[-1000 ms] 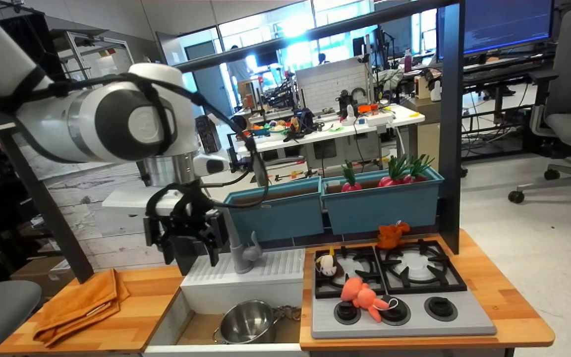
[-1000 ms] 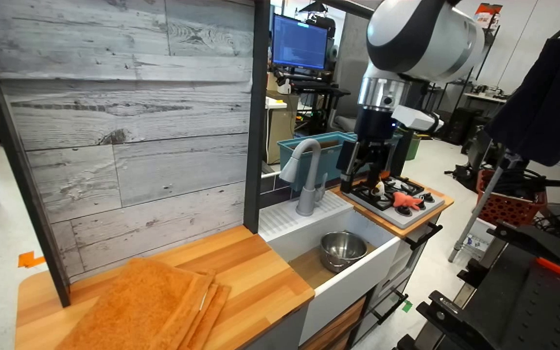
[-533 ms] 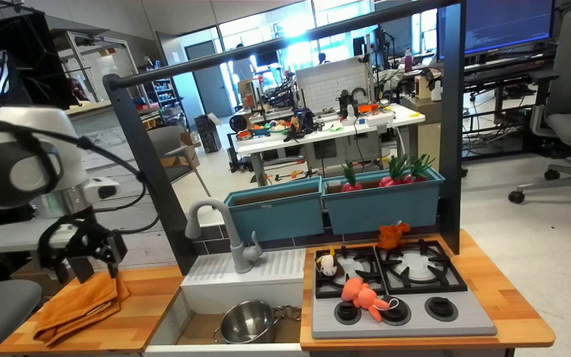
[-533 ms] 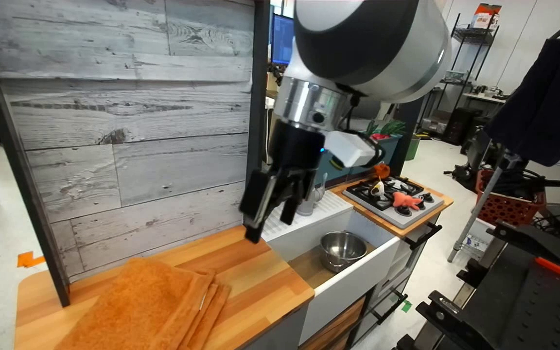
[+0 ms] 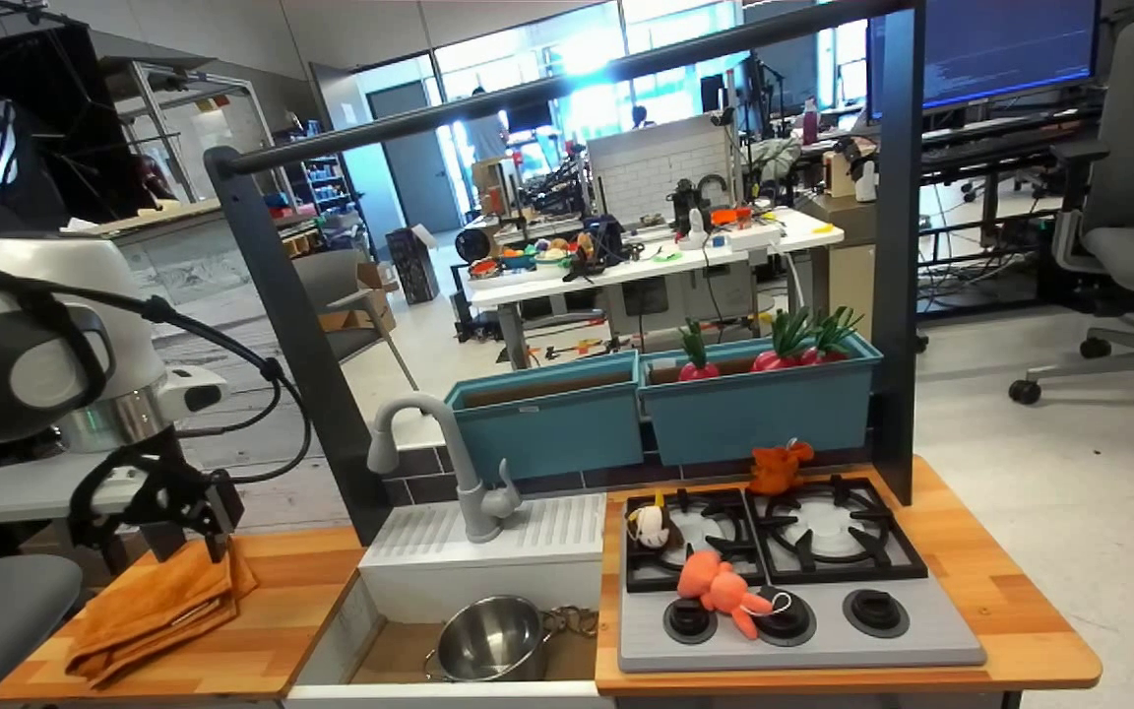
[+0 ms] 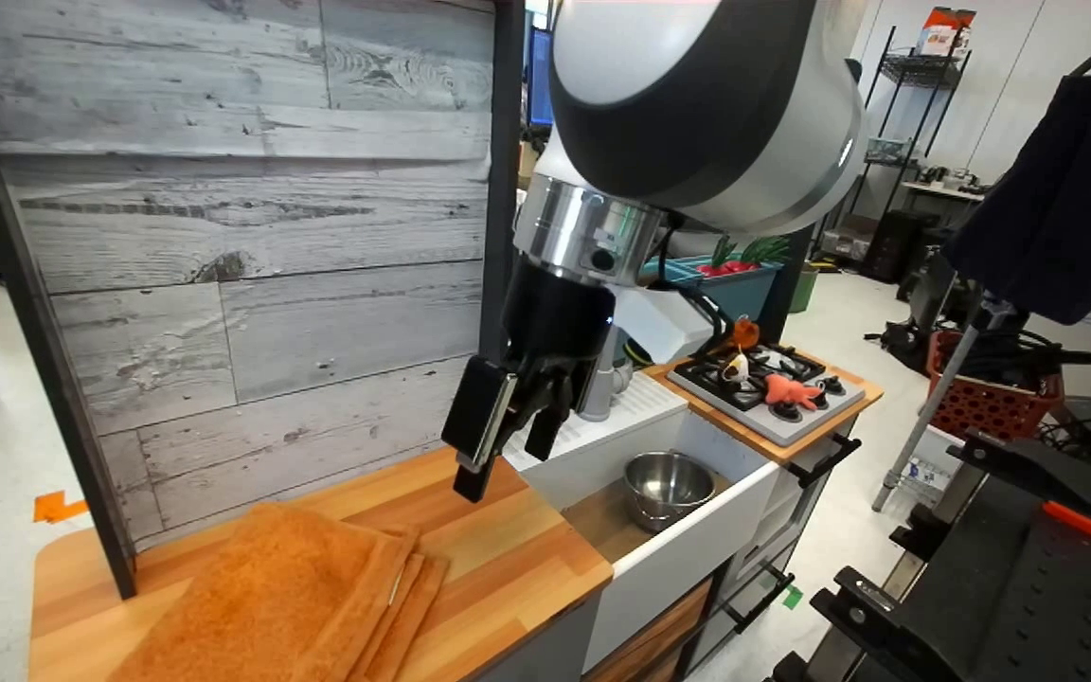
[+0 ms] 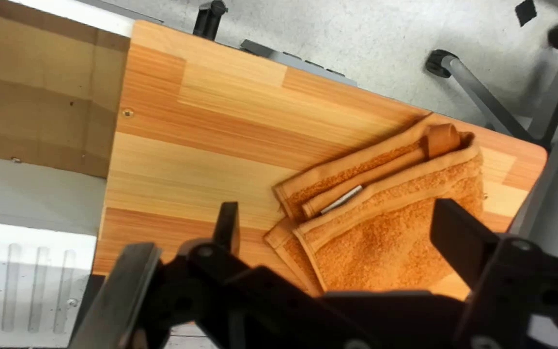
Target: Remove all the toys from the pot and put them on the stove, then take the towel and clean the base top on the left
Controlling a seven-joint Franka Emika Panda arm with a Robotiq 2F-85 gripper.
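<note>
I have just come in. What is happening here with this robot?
A robot arm holds its open gripper above the wooden countertop, near the folded orange towel but not touching it. The white toy and the pink toy lie on the stove, the orange toy at its back edge, while the pot stands in the sink. Probably the towel will be picked up next, for wiping.

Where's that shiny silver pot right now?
In an exterior view, the pot sits inside the white sink, in front of the grey faucet and left of the grey stove.

Towel (image 5: 156,612) lies on base top (image 5: 299,579); toys (image 5: 723,591) on stove (image 5: 829,632).
</note>
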